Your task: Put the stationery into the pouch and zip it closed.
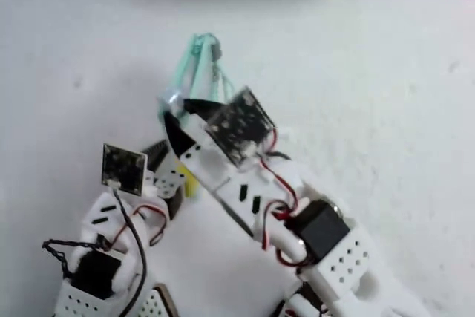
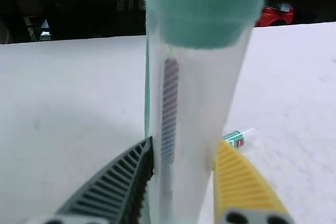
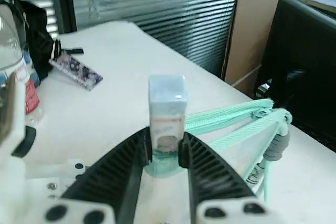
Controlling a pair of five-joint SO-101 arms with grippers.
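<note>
Beyond the pouch (image 2: 194, 129) your left jaws pinch, your left wrist view shows a tube (image 2: 234, 139) on the bench (image 2: 68, 103); right jaws clamp a small block (image 3: 167, 108), label unreadable.

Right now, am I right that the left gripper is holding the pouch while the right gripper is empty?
Not quite. The left gripper does hold the pouch, but the right gripper is not empty: the right wrist view shows its jaws shut on a small pale blue block.
</note>
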